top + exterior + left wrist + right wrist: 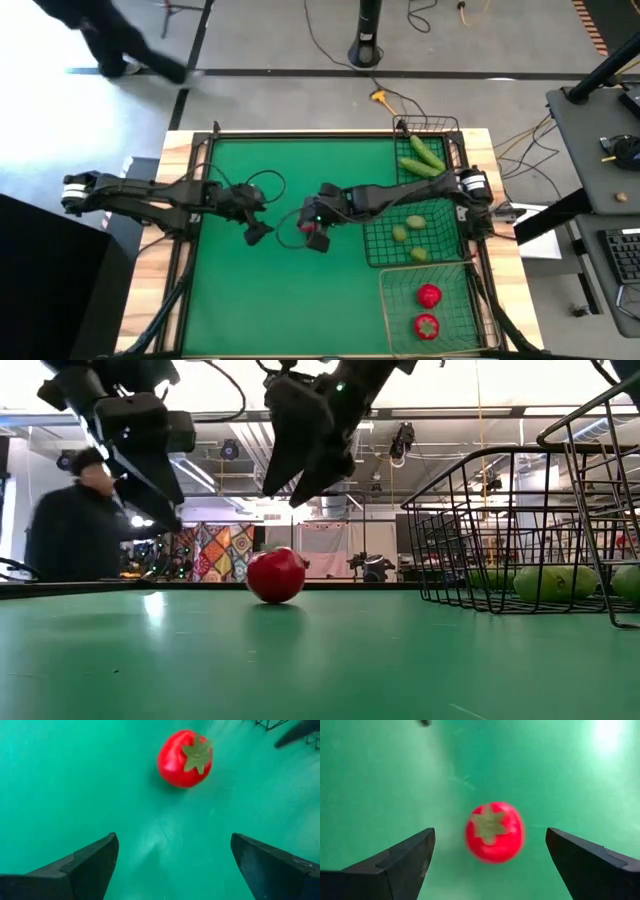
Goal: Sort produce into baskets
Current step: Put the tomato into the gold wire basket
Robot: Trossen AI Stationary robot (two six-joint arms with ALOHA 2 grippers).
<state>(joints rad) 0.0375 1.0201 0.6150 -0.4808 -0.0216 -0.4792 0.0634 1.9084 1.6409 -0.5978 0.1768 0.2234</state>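
On the green counter (300,660) a single red tomato (275,575) with a green top lies loose, out in the open middle and touching no basket. The right tool (487,857) hangs directly above it with its fingers (400,865) spread wide, released and grasping nothing; the tomato sits between them in the right wrist view, still on the mat. The left tool (172,865) hovers just beside it on the left, likewise spread wide and empty, with the tomato ahead of its fingers (80,867).

To the right of the tomato stands the larger dark wire basket (385,250), holding three small yellow-green fruits (416,222). On the near-right corner of the counter, the paler metallic basket (395,310) holds two more red tomatoes (428,295). At the far-right corner, the narrow dark basket (440,128) holds two long green cucumbers (420,166).

Beyond the counter's far edge, in the low view, a person (70,530) in dark clothing shows at the left of the room.
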